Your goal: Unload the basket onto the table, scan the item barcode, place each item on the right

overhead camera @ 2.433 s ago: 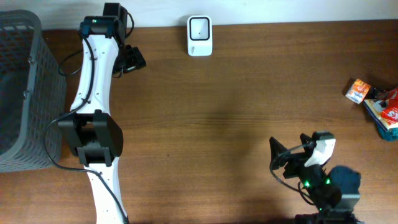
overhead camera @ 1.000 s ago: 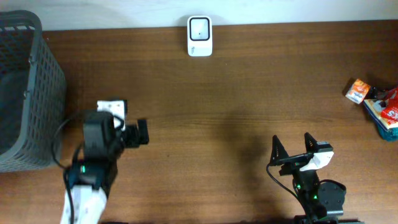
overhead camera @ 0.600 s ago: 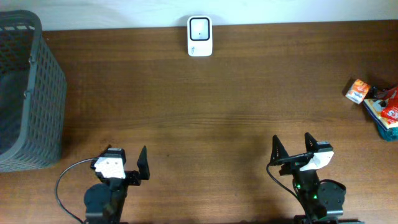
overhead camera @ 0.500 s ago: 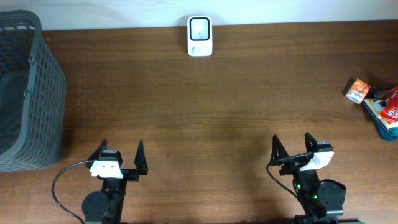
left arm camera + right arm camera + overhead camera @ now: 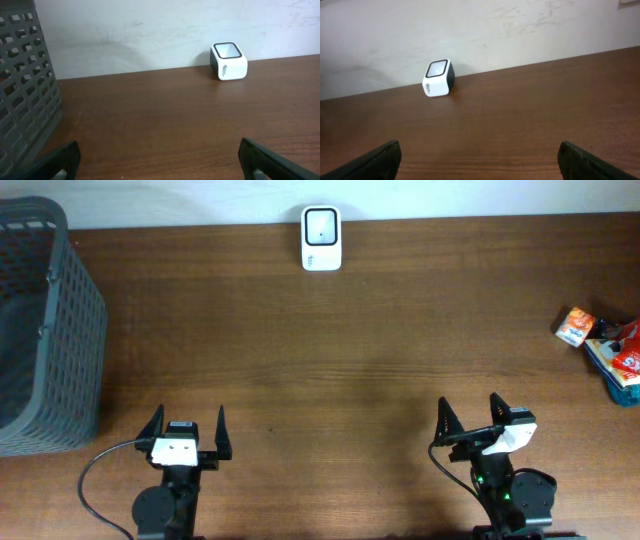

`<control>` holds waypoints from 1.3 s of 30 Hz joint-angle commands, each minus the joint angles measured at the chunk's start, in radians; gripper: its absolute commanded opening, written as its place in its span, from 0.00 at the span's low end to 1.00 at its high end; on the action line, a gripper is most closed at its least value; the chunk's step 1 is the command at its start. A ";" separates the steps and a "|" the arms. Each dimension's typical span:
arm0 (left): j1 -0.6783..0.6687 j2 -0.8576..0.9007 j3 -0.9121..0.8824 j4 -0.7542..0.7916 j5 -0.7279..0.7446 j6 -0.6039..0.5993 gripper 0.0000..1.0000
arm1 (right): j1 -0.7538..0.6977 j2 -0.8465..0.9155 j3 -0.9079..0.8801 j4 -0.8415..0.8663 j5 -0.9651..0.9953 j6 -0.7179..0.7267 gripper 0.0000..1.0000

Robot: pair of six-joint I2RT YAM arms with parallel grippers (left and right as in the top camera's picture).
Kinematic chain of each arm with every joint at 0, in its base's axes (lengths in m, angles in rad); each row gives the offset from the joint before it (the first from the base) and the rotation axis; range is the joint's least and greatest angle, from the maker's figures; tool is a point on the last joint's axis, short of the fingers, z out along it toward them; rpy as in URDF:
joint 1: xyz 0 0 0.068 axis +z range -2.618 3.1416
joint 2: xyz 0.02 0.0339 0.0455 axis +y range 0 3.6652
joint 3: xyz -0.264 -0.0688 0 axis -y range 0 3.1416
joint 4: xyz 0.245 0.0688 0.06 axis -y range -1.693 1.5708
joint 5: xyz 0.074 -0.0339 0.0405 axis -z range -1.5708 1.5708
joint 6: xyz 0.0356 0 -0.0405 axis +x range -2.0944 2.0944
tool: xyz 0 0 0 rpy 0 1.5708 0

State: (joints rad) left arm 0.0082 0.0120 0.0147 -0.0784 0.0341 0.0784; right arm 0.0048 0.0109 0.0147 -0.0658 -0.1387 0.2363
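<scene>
The white barcode scanner point(image 5: 321, 237) stands at the table's back edge against the wall, its dark window facing up; it shows in the left wrist view point(image 5: 229, 61) and the right wrist view point(image 5: 438, 78) too. Packaged items lie at the far right edge: a small orange box point(image 5: 576, 326) and red-and-blue packets point(image 5: 620, 360). My left gripper point(image 5: 186, 430) rests at the front left, open and empty point(image 5: 159, 150). At the front right my right gripper point(image 5: 468, 417) is open too, with nothing between its fingers point(image 5: 479, 149). Both point toward the back wall.
A tall grey mesh basket point(image 5: 40, 330) fills the left side of the table, and its wall shows at the left of the left wrist view point(image 5: 25, 85). Bare brown wood lies between the grippers and the scanner.
My left arm has pulled back from the far left corner by the basket to the front left and turned to face the wall. The right arm has settled and stays still.
</scene>
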 commanded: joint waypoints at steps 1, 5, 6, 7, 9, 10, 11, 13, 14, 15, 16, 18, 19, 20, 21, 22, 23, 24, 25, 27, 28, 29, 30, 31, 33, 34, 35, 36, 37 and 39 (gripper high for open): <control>0.005 -0.007 -0.006 -0.003 0.000 -0.073 0.99 | 0.007 -0.008 -0.009 0.000 0.005 0.005 0.99; 0.000 -0.007 -0.006 -0.006 -0.039 -0.135 0.99 | 0.007 -0.008 -0.009 0.000 0.005 0.005 0.99; 0.000 -0.007 -0.006 -0.006 -0.043 -0.130 0.99 | 0.007 -0.008 -0.009 0.000 0.005 0.005 0.98; 0.000 -0.007 -0.006 -0.006 -0.049 -0.130 0.99 | 0.007 -0.008 -0.009 0.000 0.005 0.005 0.99; 0.000 -0.007 -0.006 -0.006 -0.049 -0.130 0.99 | 0.007 -0.008 -0.009 0.000 0.005 0.005 0.99; 0.000 -0.007 -0.006 -0.006 -0.045 -0.108 0.99 | 0.007 -0.008 -0.009 0.000 0.005 0.005 0.98; 0.000 -0.007 -0.006 -0.006 -0.044 -0.061 0.99 | 0.007 -0.008 -0.009 0.000 0.005 0.005 0.99; 0.000 -0.007 -0.006 -0.005 -0.034 -0.056 0.99 | 0.007 -0.008 -0.009 0.000 0.005 0.005 0.99; 0.000 -0.007 -0.006 -0.005 -0.031 -0.056 0.99 | 0.007 -0.008 -0.009 0.000 0.005 0.005 0.99; 0.000 -0.007 -0.006 -0.005 -0.031 -0.056 0.99 | 0.007 -0.008 -0.009 0.000 0.005 0.005 0.99; 0.000 -0.007 -0.006 -0.005 -0.031 -0.056 0.99 | 0.007 -0.008 -0.009 0.000 0.005 0.005 0.99; 0.000 -0.007 -0.006 -0.005 -0.031 -0.055 0.99 | 0.007 -0.008 -0.009 0.000 0.005 0.005 0.99; 0.000 -0.007 -0.006 -0.005 -0.031 -0.056 0.99 | 0.007 -0.008 -0.009 0.000 0.005 0.005 0.99; 0.000 -0.007 -0.006 -0.005 -0.031 -0.056 0.99 | 0.007 -0.008 -0.009 0.000 0.005 0.005 0.99; 0.000 -0.007 -0.006 -0.005 -0.031 -0.055 0.99 | 0.007 -0.008 -0.009 0.000 0.005 0.005 0.99; 0.000 -0.007 -0.006 -0.005 -0.030 -0.056 0.99 | 0.007 -0.008 -0.009 0.000 0.005 0.005 0.99; 0.000 -0.007 -0.006 -0.005 -0.031 -0.056 0.99 | 0.007 -0.008 -0.009 0.000 0.005 0.005 0.99; 0.000 -0.007 -0.006 -0.005 -0.031 -0.056 0.99 | 0.007 -0.008 -0.009 0.000 0.005 0.005 0.99; 0.000 -0.007 -0.006 -0.005 -0.031 -0.056 0.99 | 0.007 -0.008 -0.009 0.000 0.005 0.005 0.99; 0.000 -0.007 -0.006 -0.005 -0.031 -0.056 0.99 | 0.007 -0.008 -0.009 -0.001 0.006 0.005 0.99; 0.000 -0.007 -0.006 -0.005 -0.031 -0.055 0.99 | 0.007 -0.008 -0.009 -0.001 0.021 0.005 0.99; 0.000 -0.007 -0.006 -0.005 -0.031 -0.056 0.99 | 0.007 -0.008 -0.009 -0.004 0.035 -0.014 0.99; 0.000 -0.007 -0.006 -0.005 -0.031 -0.055 0.99 | 0.008 -0.008 -0.009 -0.006 0.042 -0.111 0.99; 0.000 -0.007 -0.006 -0.005 -0.031 -0.056 0.99 | 0.008 -0.008 -0.009 -0.006 0.043 -0.150 0.98; 0.000 -0.007 -0.006 -0.005 -0.031 -0.056 0.99 | 0.007 -0.008 -0.009 -0.008 0.047 -0.201 0.99; 0.000 -0.007 -0.006 -0.005 -0.031 -0.056 0.99 | 0.008 -0.008 -0.009 -0.008 0.048 -0.228 0.98; 0.000 -0.007 -0.006 -0.005 -0.031 -0.056 0.99 | 0.007 -0.008 -0.009 -0.008 0.048 -0.229 0.99; 0.000 -0.007 -0.006 -0.005 -0.031 -0.056 0.99 | 0.008 -0.008 -0.009 -0.008 0.047 -0.229 0.99; 0.000 -0.007 -0.006 -0.005 -0.031 -0.056 0.99 | 0.008 -0.008 -0.009 -0.005 0.045 -0.229 0.99; 0.000 -0.007 -0.006 -0.005 -0.030 -0.056 0.99 | 0.007 -0.008 -0.009 -0.005 0.046 -0.229 0.99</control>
State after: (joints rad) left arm 0.0078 0.0120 0.0147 -0.0818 -0.0002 0.0071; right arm 0.0048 0.0109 0.0147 -0.0696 -0.1047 0.0212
